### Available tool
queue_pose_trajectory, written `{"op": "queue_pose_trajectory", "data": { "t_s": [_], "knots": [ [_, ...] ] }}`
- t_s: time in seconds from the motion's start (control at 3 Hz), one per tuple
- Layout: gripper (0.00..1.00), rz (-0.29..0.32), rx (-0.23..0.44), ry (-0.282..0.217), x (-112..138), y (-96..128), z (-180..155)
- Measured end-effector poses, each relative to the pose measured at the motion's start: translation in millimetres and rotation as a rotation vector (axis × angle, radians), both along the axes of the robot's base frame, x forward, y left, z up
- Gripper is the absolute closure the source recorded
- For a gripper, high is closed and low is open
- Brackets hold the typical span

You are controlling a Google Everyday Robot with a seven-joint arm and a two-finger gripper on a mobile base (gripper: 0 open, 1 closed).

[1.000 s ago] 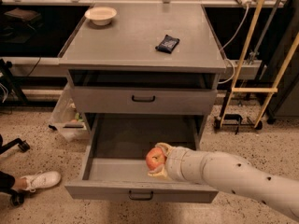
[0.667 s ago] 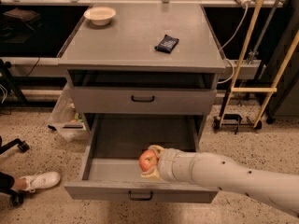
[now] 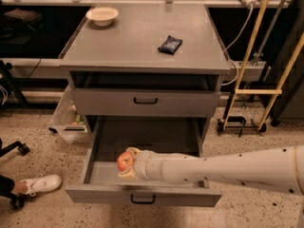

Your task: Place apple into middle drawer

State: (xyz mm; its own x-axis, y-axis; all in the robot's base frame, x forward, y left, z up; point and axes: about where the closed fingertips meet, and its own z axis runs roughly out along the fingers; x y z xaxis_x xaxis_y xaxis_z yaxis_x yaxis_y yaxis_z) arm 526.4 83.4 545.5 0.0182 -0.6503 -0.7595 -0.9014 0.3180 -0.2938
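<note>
Leftward shift since a second ago: gripper (image 3: 127, 164) with apple (image 3: 123, 160), from centre of middle drawer (image 3: 152, 133) toward its left wall. Now over front-left part of drawer floor, near left wall, just behind front panel. Clamped on apple, pale fingers (image 3: 132, 151) above and below it. Handling, by judgement: firm, smooth-skinned, moderate weight, round, so prone to rolling once released; bruisable if squeezed hard or dropped. Best hold across widest part, as now. Hard to make out: apple resting on drawer floor or hovering, cannot tell. Far side of apple hidden behind fingers. Arm (image 3: 228, 167) cut off at right edge; front-right drawer floor hidden beneath it.
</note>
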Motion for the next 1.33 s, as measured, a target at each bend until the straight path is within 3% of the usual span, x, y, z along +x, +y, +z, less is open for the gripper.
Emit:
{"op": "queue_pose_trajectory", "data": {
  "t_s": [0.33,0.67,1.0,1.33],
  "knots": [
    [1.00,0.024,0.016,-0.010,11,51,-16],
    [1.00,0.010,0.028,-0.012,15,48,-18],
    [1.00,-0.127,0.052,-0.048,54,18,-26],
    [1.00,-0.307,0.085,-0.106,116,-20,-26]
  ]
}}
